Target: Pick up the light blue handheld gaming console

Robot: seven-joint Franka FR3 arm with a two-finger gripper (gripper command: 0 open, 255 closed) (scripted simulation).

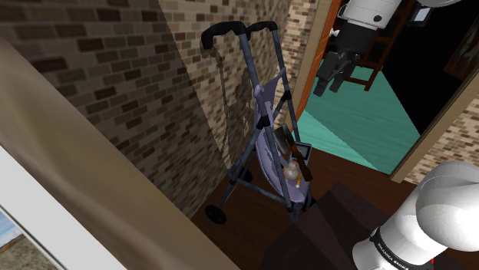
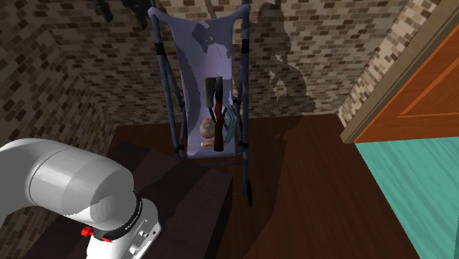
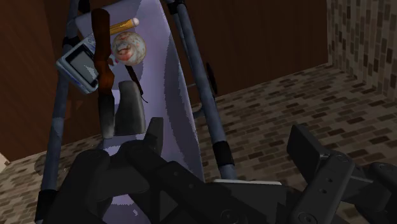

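Note:
The light blue handheld console (image 3: 79, 63) with a grey screen leans against the side of a pale purple stroller seat (image 3: 168, 95). It is also seen low in the seat (image 1: 302, 148) (image 2: 232, 118), next to a long reddish-brown object (image 3: 99, 44). My black gripper (image 3: 229, 143) hovers above the stroller seat, away from the console, with its fingers apart and nothing between them. In the shoulder view the gripper (image 1: 335, 75) hangs near the doorway, level with the stroller handles.
A mottled ball (image 3: 129, 46) and an orange stick (image 3: 124, 25) lie in the seat beside the console. The stroller's dark frame (image 1: 253, 84) stands on a dark wood floor by brick walls. A teal floor (image 1: 353, 130) lies beyond an orange door frame (image 2: 412, 88).

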